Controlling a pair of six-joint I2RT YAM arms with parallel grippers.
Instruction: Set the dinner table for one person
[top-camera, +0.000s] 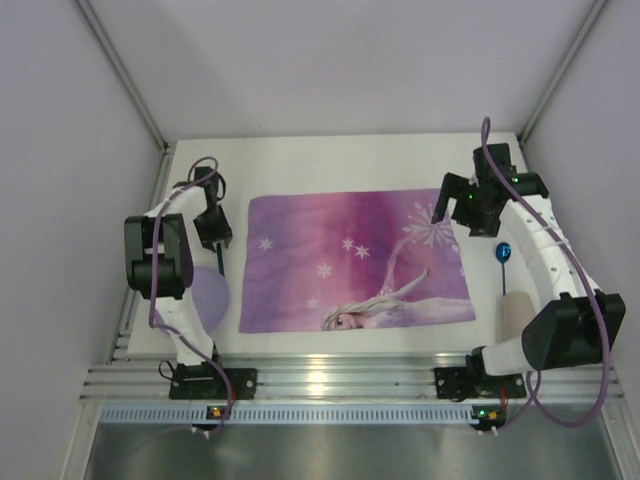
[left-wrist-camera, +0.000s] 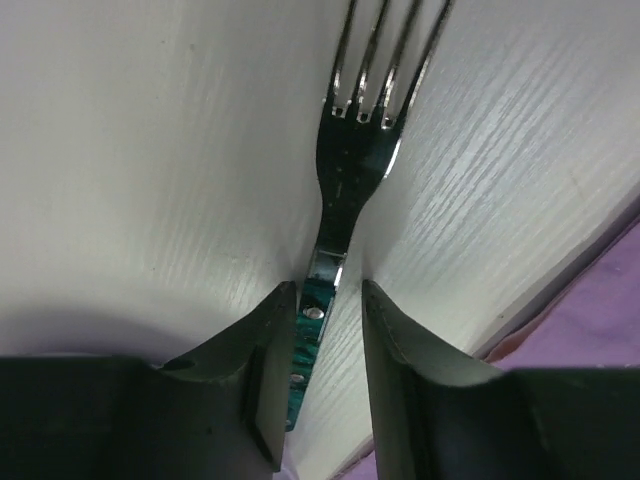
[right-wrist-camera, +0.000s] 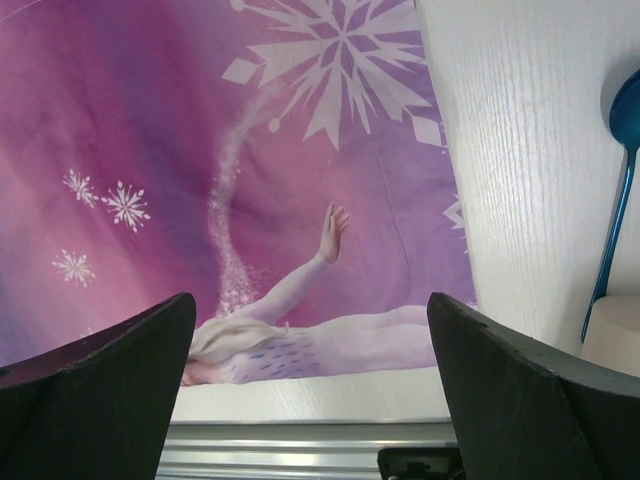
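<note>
dinner table (top-camera: 340, 160): 1 placemat (top-camera: 340, 260) laid centre; 1 fork (left-wrist-camera: 355, 150) flat on the table left of it, your left gripper (left-wrist-camera: 330, 330) slightly apart astride its handle; your right gripper (right-wrist-camera: 310, 380) wide apart over the mat; spoon (top-camera: 503, 253) and cup (top-camera: 515, 315) at right look not yet set.

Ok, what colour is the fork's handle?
The handle is dark green with small silver rivets. It shows best in the left wrist view.

— Left gripper (left-wrist-camera: 325, 300)?
— Low, angled down, jaws parted only narrowly.
— Right gripper (right-wrist-camera: 310, 300)?
— Held higher, tilted down, jaws spread wide. Both elbows folded back, forearms reaching toward the far side.
</note>
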